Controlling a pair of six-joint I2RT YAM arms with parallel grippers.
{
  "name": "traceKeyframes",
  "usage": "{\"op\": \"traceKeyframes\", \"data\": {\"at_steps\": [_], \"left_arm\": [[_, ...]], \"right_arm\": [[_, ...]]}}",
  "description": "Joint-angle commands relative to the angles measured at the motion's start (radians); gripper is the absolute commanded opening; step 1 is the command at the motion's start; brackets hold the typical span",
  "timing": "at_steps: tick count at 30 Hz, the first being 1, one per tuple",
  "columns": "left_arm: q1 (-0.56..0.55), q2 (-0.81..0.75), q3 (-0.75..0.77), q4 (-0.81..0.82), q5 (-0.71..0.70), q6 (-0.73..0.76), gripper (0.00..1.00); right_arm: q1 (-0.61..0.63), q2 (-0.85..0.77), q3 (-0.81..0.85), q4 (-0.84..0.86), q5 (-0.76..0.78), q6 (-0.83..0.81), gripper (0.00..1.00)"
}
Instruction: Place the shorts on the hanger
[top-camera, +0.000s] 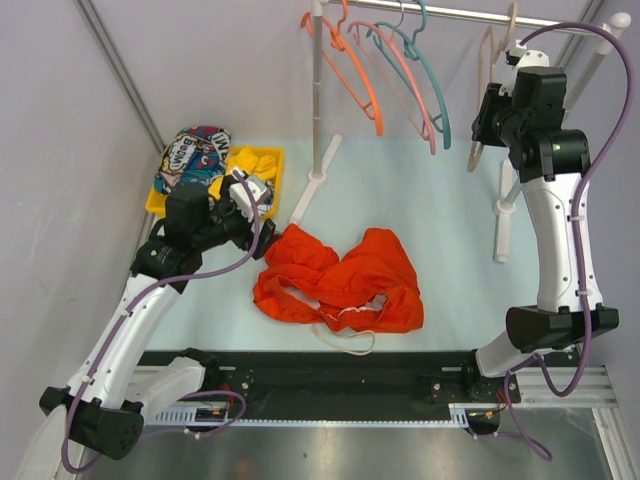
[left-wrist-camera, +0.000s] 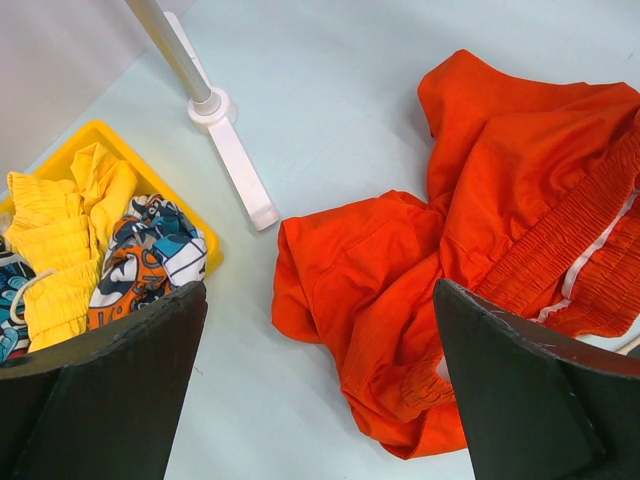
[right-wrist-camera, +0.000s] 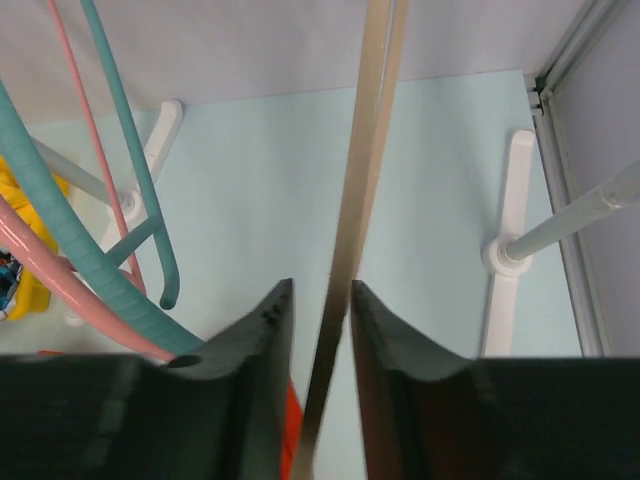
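Right claw (right-wrist-camera: 322, 290) narrowly straddles the hanger (right-wrist-camera: 378, 100) (grip uncertain); left claw (left-wrist-camera: 320, 290) gapes open.

Under your right gripper (right-wrist-camera: 322, 290) lies a pale mint table (right-wrist-camera: 430, 200), a white rack foot (right-wrist-camera: 517, 200) off to its right. Beyond it stands a plain lilac-grey wall (right-wrist-camera: 250, 40), evenly lit.

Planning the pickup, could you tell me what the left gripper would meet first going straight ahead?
Most likely the crumpled edge of the shorts, which lies straight ahead, though depth is hard to judge.
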Motion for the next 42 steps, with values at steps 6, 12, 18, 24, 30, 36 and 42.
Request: {"op": "traceKeyframes", "data": {"at_steps": [6, 12, 18, 24, 30, 36, 42], "left_arm": [[0.006, -0.008, 0.014, 0.027, -0.007, -0.019, 1.0], [0.006, -0.002, 0.028, 0.019, -0.009, -0.016, 1.0], [0.006, 0.012, 0.04, 0.018, -0.001, -0.022, 1.0], [0.006, 0.016, 0.043, 0.001, 0.022, -0.016, 1.0], [0.006, 0.042, 0.042, -0.033, 0.06, -0.003, 1.0], [0.006, 0.068, 0.032, -0.039, 0.099, -0.032, 1.0], [0.006, 0.079, -0.012, -0.047, 0.163, -0.054, 1.0]], "right_arm": [[-0.037, -0.031, 0.023, 0.014, 0.025, 0.01, 0.02], [-0.063, -0.074, 0.047, 0.044, -0.015, 0.007, 0.0], [-0.066, -0.162, 0.001, 0.144, -0.03, -0.041, 0.0], [-0.066, -0.274, -0.094, 0.13, -0.024, -0.096, 0.0], [-0.063, -0.483, -0.356, 0.006, 0.014, -0.185, 0.0], [-0.062, -0.629, -0.477, -0.182, 0.022, -0.311, 0.0], [-0.051, -0.684, -0.608, -0.392, -0.039, -0.529, 0.0]]}}
